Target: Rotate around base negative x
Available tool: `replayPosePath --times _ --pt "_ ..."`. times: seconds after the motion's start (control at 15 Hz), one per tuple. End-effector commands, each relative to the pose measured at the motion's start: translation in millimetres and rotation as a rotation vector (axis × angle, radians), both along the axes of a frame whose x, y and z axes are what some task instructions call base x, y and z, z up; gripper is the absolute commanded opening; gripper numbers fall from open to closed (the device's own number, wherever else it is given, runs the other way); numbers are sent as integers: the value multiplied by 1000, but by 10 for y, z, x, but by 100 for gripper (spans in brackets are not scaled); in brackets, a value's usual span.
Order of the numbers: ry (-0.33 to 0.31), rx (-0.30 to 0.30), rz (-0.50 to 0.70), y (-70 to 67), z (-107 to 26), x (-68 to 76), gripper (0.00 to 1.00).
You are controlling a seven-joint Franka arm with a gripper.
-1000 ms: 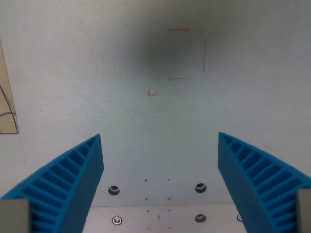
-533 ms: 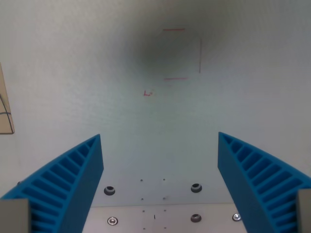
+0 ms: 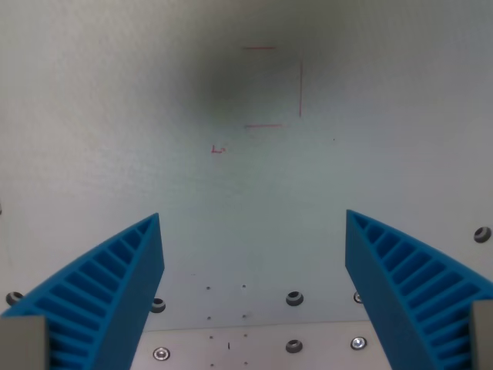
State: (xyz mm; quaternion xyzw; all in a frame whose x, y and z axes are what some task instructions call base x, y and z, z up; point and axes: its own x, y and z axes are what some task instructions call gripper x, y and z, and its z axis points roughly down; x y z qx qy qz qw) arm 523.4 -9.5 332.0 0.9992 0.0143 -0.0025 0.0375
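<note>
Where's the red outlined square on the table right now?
In the wrist view the red square outline sits in the upper middle, slightly right of centre on the white table, over a dark shadow, with a small red mark just below and to its left.

You are looking down on a pale grey table [image 3: 115, 116] with a soft dark shadow [image 3: 231, 85] near twelve o'clock. Thin red lines [image 3: 300, 89] there form a partial square, with a small red mark [image 3: 218, 149] just below it toward seven o'clock. Toward six o'clock sits a metal plate [image 3: 254, 351] with bolts [image 3: 293, 298] and small holes. One more bolt [image 3: 482, 233] lies at three o'clock.
</note>
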Motion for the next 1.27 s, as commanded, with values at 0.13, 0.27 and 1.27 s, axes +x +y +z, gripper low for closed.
replayPosePath --times 0.13,0.27,1.27 --pt "-4 -190 -15 28 22 -4 100" --pt "-4 -214 -15 28 22 -4 100" --pt "-1 -389 -15 28 22 -4 100"
